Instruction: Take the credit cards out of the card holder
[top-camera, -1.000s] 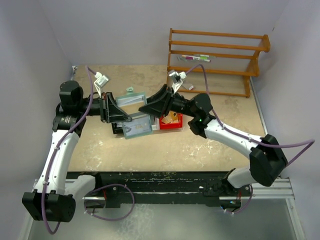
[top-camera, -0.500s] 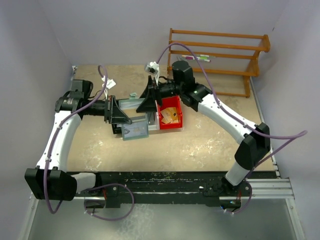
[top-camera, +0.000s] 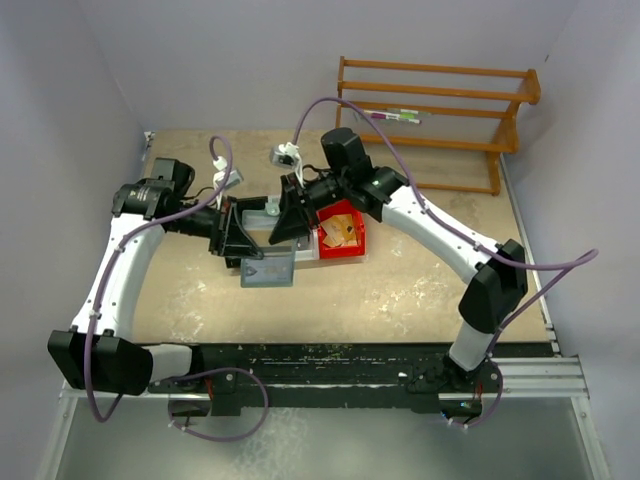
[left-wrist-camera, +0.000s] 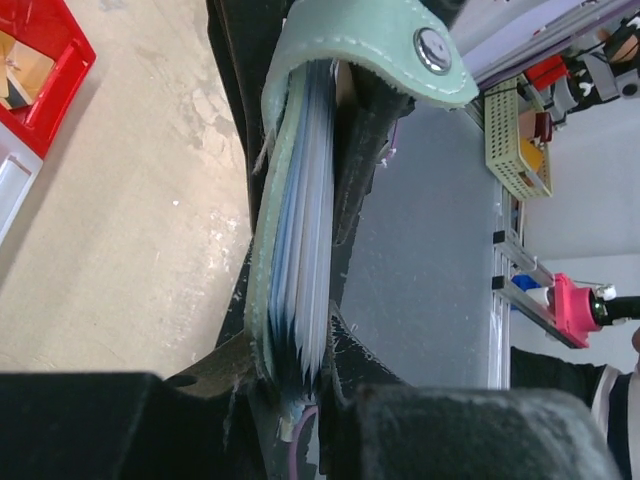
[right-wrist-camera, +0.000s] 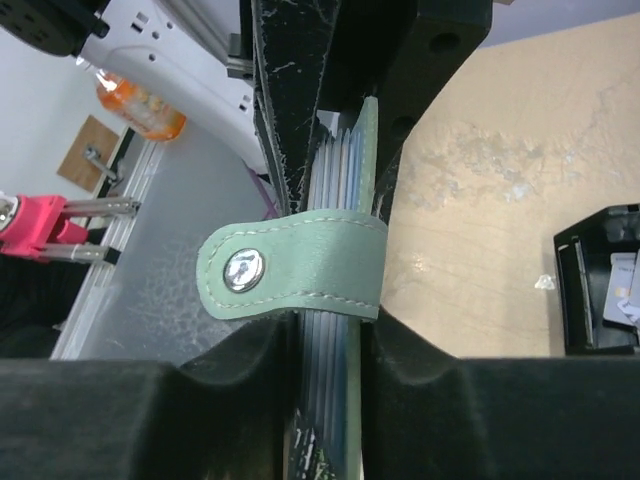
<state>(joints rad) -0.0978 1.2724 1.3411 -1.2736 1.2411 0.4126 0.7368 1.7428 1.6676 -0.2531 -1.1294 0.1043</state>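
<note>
Seen from above, the left gripper (top-camera: 240, 240) and right gripper (top-camera: 287, 213) meet tip to tip at frame centre, beside the red bin (top-camera: 342, 252), likely sharing 1 load. In the left wrist view, its jaws clamp the card holder (left-wrist-camera: 266, 230) mid-frame, with the credit cards (left-wrist-camera: 308, 230) edge-on inside. In the right wrist view, the other jaws grip the pouch under its snap strap (right-wrist-camera: 300, 268), plausibly to brace it; no writing is legible.

No words, numbers or signs can be read anywhere, because the credit cards (left-wrist-camera: 305, 230) show only their thin edges or a blurred face inside the card holder (right-wrist-camera: 300, 268), and its round snap looks plain.
</note>
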